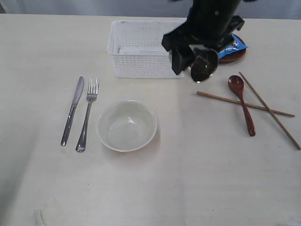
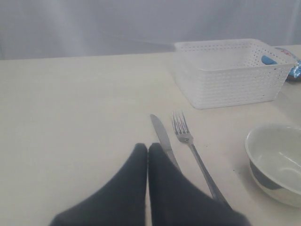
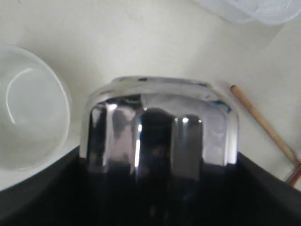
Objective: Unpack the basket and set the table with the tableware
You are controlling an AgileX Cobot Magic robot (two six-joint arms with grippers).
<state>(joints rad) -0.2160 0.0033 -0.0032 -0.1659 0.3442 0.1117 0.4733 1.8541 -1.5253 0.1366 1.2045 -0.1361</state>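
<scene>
Steel gleamed in the right tool [image 1: 195, 56], clamped around the small shiny steel cup [image 1: 205, 67] above the cream-white worktop [image 1: 188, 188], just beside the white perforated plastic basket [image 1: 141, 66]. The left tool [image 2: 148, 147] was pinched closed on nothing, near the steel knife [image 1: 72, 111] and steel fork [image 1: 87, 114]. The white round bowl [image 1: 126, 125] sat just beside the fork; the dark red spoon [image 1: 247, 117] crossed one of two wooden chopsticks [image 1: 218, 98]

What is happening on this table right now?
The right gripper holds a steel cup beside the white basket. The knife, fork and bowl already lie on the table, and the red spoon and crossed chopsticks lie further right. The left gripper is shut and holds nothing.
</scene>
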